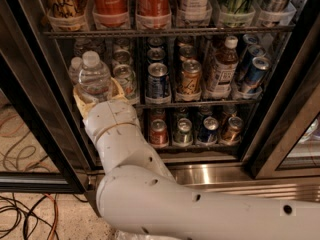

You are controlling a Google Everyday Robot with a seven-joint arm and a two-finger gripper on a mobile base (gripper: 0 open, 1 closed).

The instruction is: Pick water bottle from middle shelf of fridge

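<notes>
The water bottle [93, 76], clear ribbed plastic with a white cap, is held upright in front of the left end of the middle shelf [200, 103] of the fridge [225, 173]. My gripper [97, 90] sits low around the bottle. One tan finger [80, 98] lies on its left side and the other on its right, shut on it. My white wrist and arm run down and to the right from there, hiding the shelf's left part below the bottle.
A second clear bottle [75, 66] stands just behind the held one. Cans [158, 81] and an amber-drink bottle [222, 68] fill the middle shelf to the right. Cola cans [110, 1] stand on the rack above. Black door frames [35, 99] flank the opening. Cables [25, 209] lie on the floor.
</notes>
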